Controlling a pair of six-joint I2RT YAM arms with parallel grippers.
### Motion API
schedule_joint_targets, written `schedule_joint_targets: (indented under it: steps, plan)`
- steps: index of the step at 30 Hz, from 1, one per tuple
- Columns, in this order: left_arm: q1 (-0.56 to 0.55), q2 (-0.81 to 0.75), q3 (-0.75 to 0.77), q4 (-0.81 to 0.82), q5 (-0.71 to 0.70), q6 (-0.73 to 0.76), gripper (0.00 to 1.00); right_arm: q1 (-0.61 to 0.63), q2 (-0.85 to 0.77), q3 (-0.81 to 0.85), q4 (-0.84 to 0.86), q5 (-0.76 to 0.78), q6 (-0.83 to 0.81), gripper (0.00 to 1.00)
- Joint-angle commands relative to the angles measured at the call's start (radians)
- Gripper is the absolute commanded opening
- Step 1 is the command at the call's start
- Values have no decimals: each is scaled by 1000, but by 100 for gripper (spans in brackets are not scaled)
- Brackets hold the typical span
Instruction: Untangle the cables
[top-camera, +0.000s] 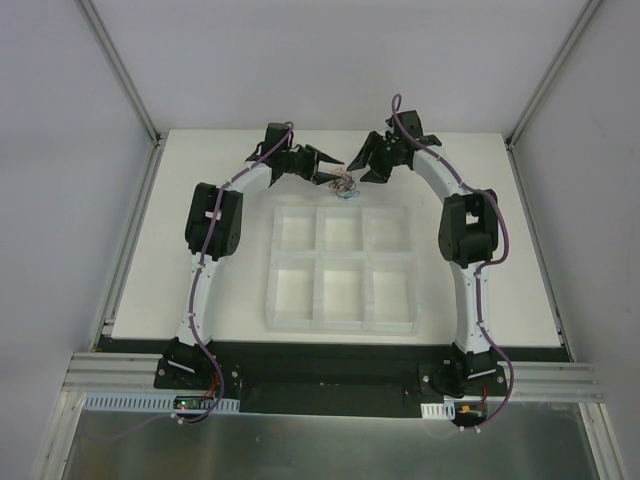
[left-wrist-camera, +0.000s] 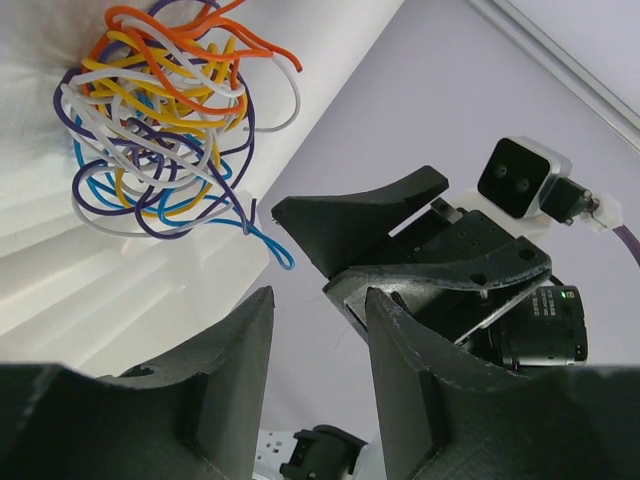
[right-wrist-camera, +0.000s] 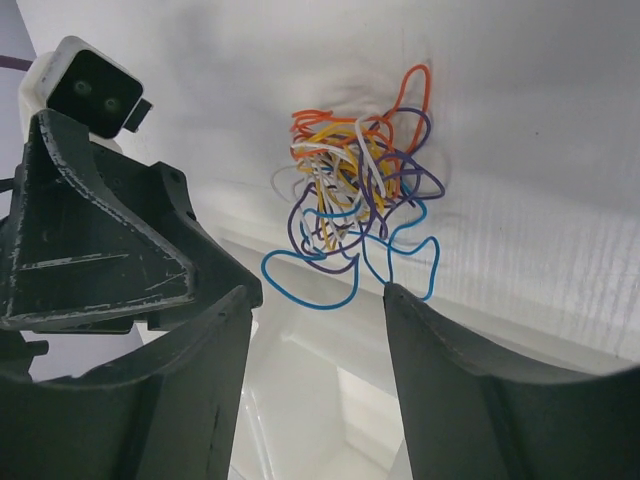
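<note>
From above, the cables (top-camera: 343, 185) are just a small coloured knot on the white table (top-camera: 490, 300), lying past the far edge of the six-part tray (top-camera: 270, 300) and right between the two arm ends. The left gripper (top-camera: 325, 168) sits on one side and the right gripper (top-camera: 361, 165) on the other, tips facing across the knot. That view is too coarse to say whether either one touches the wires. The wrist cameras tell more. The left one looks past its own two spread fingers (left-wrist-camera: 225, 380), with nothing between them, at the tangle lying clear ahead — orange, yellow, white, purple and blue loops, one blue end trailing out. It also catches the other gripper close opposite. The right wrist view shows its fingers (right-wrist-camera: 200, 390) wide apart too, gripping nothing. The bundle is ahead of them on the table, a big blue loop nearest — and a tray pocket shows below.
</note>
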Motion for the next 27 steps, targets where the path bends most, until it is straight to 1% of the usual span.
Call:
schedule_joint_targets:
  steps: [1,3,6,10,14,19,23,27]
  plan:
    - [28,-40,-17,9,-40,32,38,11,-41,-7,78,-22,-102,61]
    - [40,-43,-24,-11,-42,68,33,20,-40,20,58,3,-171,63]
    - [52,-40,-21,-37,-46,100,34,22,-20,72,4,35,-234,63]
    - [60,-23,-18,-43,-48,102,36,35,-21,92,-23,60,-307,58]
    - [66,-3,-17,-43,-45,88,36,51,-9,118,-34,61,-330,52]
    - [63,6,-4,-43,-42,86,37,78,3,141,-62,94,-381,51]
    - [63,9,-12,-43,-39,79,37,97,31,184,-80,130,-404,49]
    - [60,12,-17,-43,-32,68,39,115,54,221,-105,161,-404,47]
